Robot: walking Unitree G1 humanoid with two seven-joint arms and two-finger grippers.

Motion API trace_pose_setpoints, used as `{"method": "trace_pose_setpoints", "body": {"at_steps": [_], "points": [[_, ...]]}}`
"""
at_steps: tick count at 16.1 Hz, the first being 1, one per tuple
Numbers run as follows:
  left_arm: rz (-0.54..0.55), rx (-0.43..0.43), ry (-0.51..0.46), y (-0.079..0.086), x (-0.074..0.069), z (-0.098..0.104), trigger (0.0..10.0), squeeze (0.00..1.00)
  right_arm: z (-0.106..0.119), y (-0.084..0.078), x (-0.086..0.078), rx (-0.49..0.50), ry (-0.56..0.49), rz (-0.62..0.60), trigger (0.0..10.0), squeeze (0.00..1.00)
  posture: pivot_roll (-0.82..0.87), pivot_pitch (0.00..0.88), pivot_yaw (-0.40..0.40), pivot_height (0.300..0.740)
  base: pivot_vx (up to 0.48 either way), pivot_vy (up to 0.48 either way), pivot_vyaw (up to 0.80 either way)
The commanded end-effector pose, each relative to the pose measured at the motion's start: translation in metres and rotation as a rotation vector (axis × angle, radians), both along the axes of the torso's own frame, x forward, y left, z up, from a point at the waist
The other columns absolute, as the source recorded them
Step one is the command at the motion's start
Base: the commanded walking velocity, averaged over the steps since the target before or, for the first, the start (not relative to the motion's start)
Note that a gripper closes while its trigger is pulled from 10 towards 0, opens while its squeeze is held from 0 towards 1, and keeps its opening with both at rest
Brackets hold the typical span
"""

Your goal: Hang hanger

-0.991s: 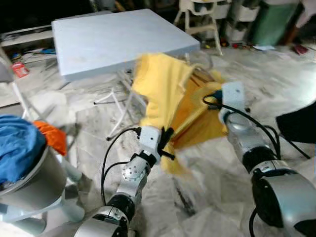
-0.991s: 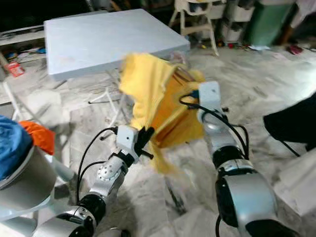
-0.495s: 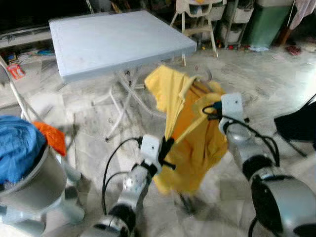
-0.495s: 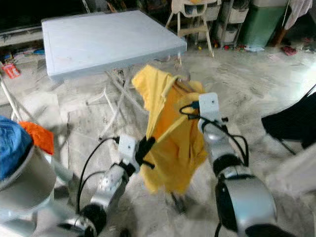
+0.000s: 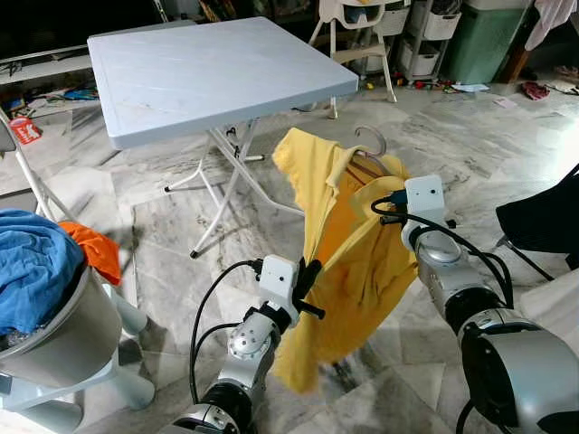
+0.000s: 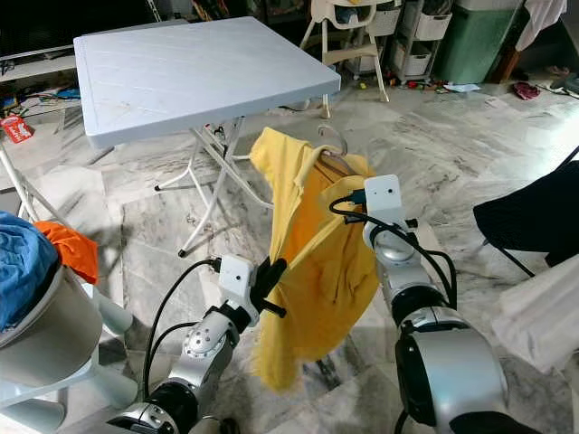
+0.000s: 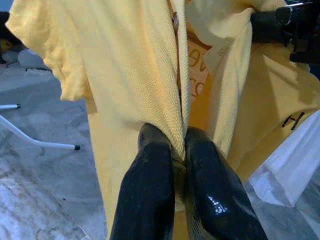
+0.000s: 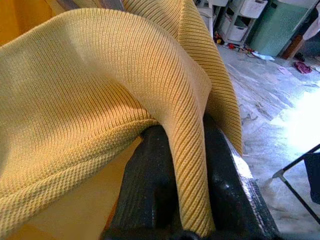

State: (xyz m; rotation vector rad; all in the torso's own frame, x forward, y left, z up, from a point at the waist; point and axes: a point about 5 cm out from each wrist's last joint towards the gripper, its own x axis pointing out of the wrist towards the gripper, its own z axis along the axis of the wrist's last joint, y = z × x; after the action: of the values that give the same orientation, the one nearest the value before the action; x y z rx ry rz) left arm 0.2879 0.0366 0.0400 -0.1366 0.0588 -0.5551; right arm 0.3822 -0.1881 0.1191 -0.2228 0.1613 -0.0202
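Hanger [image 5: 369, 152] under yellow shirt [image 5: 348, 262]

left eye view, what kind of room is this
Probably a lived-in home room, maybe a laundry or utility corner: marble floor, folding table, basket of clothes, and a high chair.

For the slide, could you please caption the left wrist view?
Left claw pinching a fold of the yellow shirt, which hangs on a hanger.

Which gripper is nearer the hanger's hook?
Right. The right gripper pinches the yellow shirt just beside and below the hanger hook. The left gripper grips the shirt's edge much lower down, well away from the hook.
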Motion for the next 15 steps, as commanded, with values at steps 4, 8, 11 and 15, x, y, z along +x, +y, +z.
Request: {"method": "trace_pose_setpoints", "body": {"at_steps": [4, 8, 11, 15], "points": [[0.565, 0.202, 0.120, 0.1280, 0.0388, 0.0055, 10.0, 0.00, 0.0431, -0.0233, 0.0114, 0.051, -0.180, -0.124, 10.0, 0.00, -0.03, 0.180, 0.012, 0.740, 0.000, 0.000, 0.00], [0.565, 0.202, 0.120, 0.1280, 0.0388, 0.0055, 10.0, 0.00, 0.0431, -0.0233, 0.0114, 0.051, -0.180, -0.124, 10.0, 0.00, -0.03, 0.180, 0.012, 0.740, 0.000, 0.000, 0.00], [0.565, 0.202, 0.120, 0.1280, 0.0388, 0.0055, 10.0, 0.00, 0.0431, -0.0233, 0.0114, 0.051, -0.180, -0.124, 10.0, 0.00, -0.03, 0.180, 0.012, 0.740, 0.000, 0.000, 0.00], [0.565, 0.202, 0.120, 0.1280, 0.0388, 0.0055, 10.0, 0.00, 0.0431, -0.0233, 0.0114, 0.051, -0.180, -0.124, 10.0, 0.00, -0.03, 0.180, 0.012, 0.740, 0.000, 0.000, 0.00]]}}
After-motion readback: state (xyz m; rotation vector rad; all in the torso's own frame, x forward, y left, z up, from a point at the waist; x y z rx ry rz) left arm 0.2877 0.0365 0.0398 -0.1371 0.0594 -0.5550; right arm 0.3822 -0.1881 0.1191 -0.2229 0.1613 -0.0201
